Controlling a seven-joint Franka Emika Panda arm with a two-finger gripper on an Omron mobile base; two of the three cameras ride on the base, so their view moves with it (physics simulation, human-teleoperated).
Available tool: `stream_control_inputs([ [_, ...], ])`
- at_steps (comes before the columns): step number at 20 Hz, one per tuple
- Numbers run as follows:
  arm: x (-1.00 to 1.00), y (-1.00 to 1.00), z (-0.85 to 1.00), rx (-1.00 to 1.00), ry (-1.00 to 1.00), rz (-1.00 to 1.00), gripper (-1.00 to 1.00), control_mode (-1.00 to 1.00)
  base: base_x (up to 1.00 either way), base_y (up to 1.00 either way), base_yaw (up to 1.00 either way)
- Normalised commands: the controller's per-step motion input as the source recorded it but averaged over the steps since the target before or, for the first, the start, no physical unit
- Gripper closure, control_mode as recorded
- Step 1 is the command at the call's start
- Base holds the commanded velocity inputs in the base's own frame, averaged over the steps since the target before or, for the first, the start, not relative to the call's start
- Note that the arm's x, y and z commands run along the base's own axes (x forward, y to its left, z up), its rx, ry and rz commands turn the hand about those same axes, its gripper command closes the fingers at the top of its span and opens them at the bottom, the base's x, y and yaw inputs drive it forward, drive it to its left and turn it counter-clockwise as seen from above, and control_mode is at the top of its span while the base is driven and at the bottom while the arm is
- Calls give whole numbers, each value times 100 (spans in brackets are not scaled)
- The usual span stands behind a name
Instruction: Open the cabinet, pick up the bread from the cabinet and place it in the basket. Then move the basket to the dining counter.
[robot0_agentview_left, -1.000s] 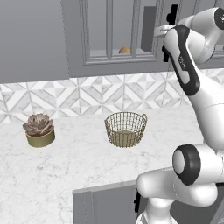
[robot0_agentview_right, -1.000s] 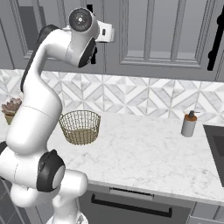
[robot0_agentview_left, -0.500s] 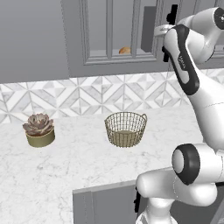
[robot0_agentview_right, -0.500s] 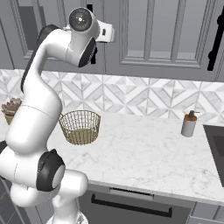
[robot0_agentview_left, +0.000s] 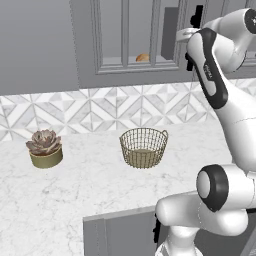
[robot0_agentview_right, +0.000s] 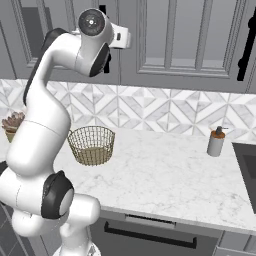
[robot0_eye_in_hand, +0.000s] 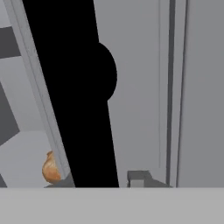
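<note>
Claw (robot0_agentview_left: 194, 31) has just clenched on the cabinet's (robot0_agentview_left: 130, 55) black handle (robot0_eye_in_hand: 78, 96), ready to pull; bread (robot0_eye_in_hand: 51, 168) waits behind the glass beside it.

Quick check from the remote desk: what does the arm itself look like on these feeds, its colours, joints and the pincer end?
The arm is glossy white with rounded links and dark grey-black joint bands and round end caps. No cables are visible, but a small logo is on one dark band. The pincer shows small grey finger tips.
</note>
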Motion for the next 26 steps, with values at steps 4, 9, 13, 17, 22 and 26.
stream_control_inputs([
  [4, -13, 5, 0, -1, 0, 0, 100, -100, 0, 0, 0],
  [9, -67, 19, 0, -2, 0, 0, 100, -100, 0, 0, 0],
  [13, -88, 9, 0, 0, 0, 0, 100, -100, 0, 0, 0],
  [17, -78, 9, 0, 0, 0, 0, 100, -100, 0, 0, 0],
  [22, -72, 16, 0, 0, 0, 0, 100, -100, 0, 0, 0],
  [26, -72, 23, 0, 0, 0, 0, 100, -100, 0, 0, 0],
])
